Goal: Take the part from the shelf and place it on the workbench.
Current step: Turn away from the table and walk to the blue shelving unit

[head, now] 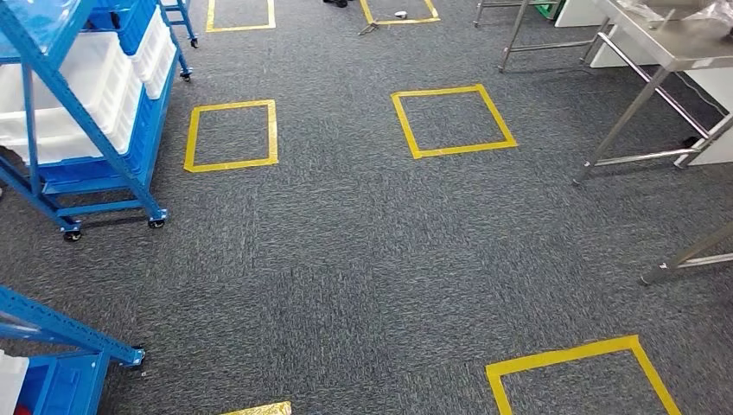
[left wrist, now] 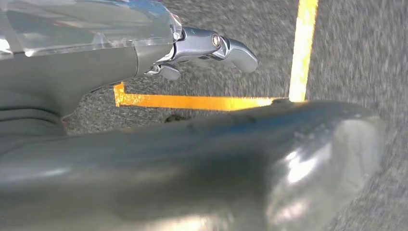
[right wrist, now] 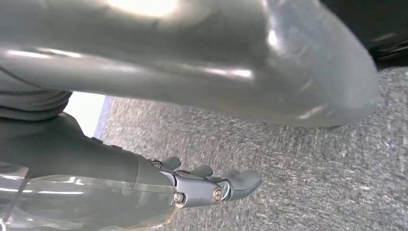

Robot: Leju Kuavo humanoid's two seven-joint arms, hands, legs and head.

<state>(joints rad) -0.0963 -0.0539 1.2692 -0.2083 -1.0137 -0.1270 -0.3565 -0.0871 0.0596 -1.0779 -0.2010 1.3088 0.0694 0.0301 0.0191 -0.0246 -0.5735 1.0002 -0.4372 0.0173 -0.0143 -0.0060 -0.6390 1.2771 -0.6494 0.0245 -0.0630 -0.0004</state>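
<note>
The blue shelf [head: 82, 112] at upper left of the head view is cut by the top and left edges, its white bins [head: 104, 82] showing no contents; a second blue rack [head: 52, 354] is clipped at lower left. The workbench [head: 674, 52] runs off the upper right corner; yellow tape squares [head: 575, 367] are cut at the bottom edge. In the wrist views the thick thumbs are blurred and hide much of the left hand [left wrist: 211, 48] and right hand [right wrist: 211, 185].

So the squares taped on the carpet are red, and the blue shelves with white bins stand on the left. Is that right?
Not quite: the taped squares are yellow, not red, as the head view shows. The rest holds: the blue shelves with white bins do stand on the left.
</note>
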